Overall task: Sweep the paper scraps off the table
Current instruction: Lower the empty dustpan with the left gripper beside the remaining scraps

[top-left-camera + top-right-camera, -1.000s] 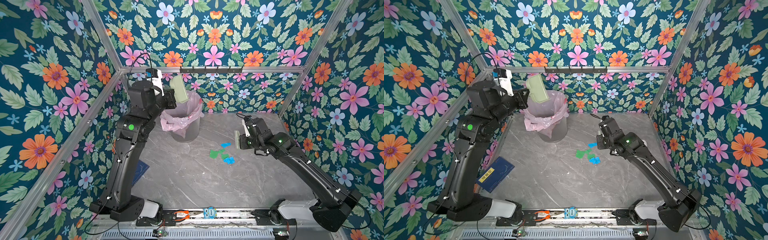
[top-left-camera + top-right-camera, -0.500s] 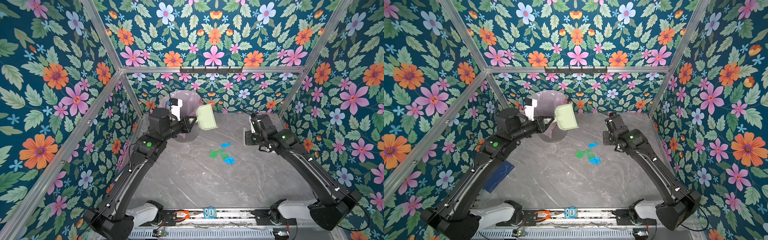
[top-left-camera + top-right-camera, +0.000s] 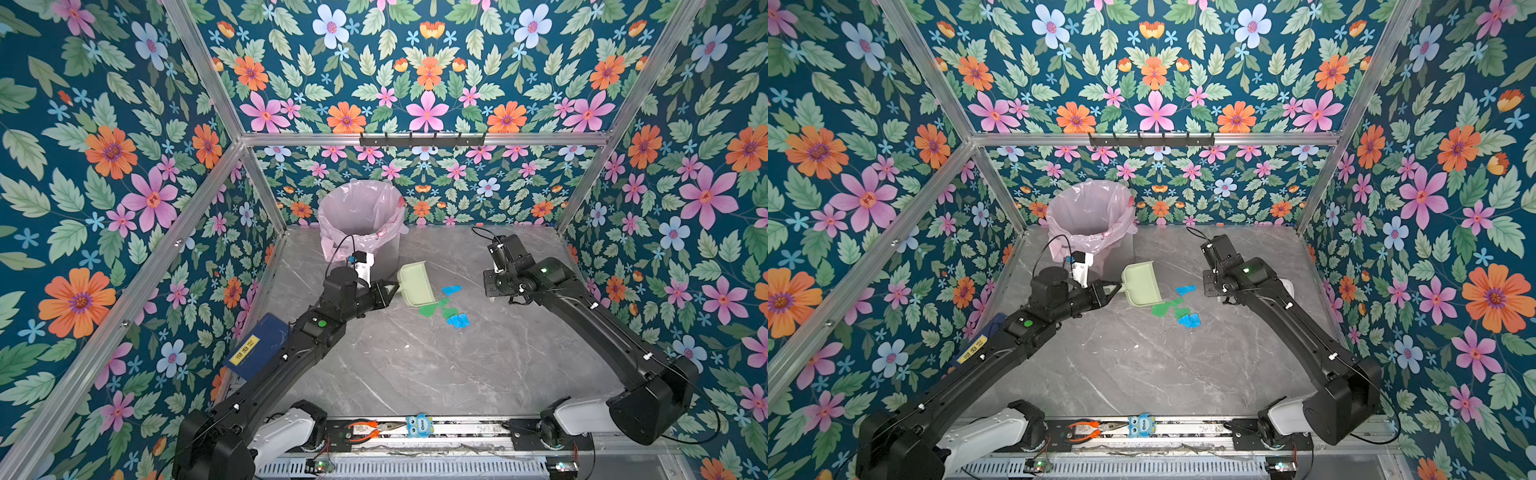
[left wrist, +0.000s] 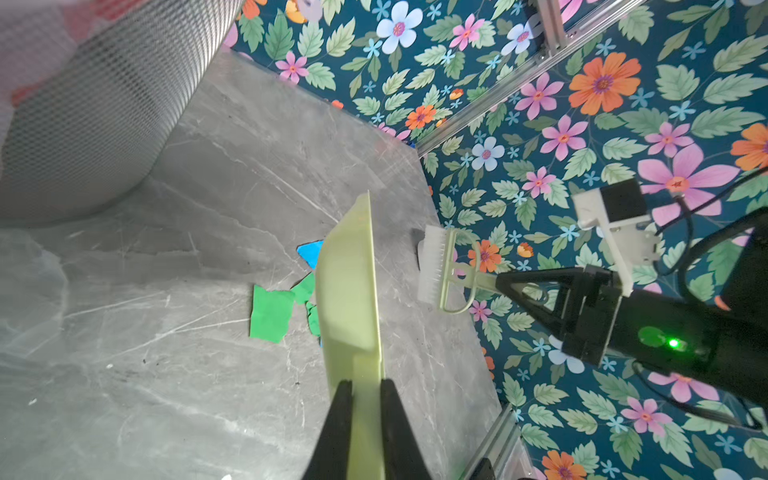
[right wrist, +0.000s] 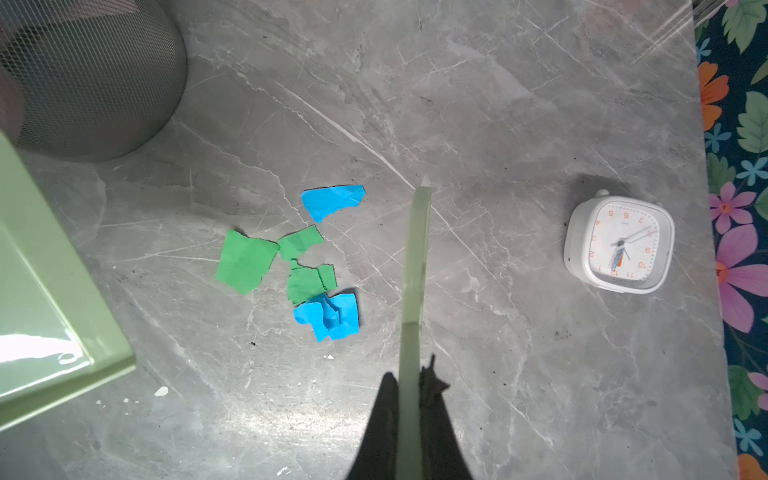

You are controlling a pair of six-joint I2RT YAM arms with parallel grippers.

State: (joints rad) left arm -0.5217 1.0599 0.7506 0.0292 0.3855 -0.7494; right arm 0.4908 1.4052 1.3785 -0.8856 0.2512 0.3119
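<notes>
Several green and blue paper scraps lie clustered on the grey marble table, right of centre. My left gripper is shut on the handle of a pale green dustpan. The pan is tilted, with its lip just left of the scraps; I cannot tell whether it touches the table. My right gripper is shut on the handle of a brush, held just right of the scraps.
A mesh bin with a pink liner stands at the back left, close behind the dustpan. A white clock lies near the right wall. A blue book leans at the left edge. Pliers and an owl toy sit on the front rail.
My left arm has swung the dustpan from above the bin down toward the scraps. My right arm, still holding the brush, has drawn back a little from the scraps.
</notes>
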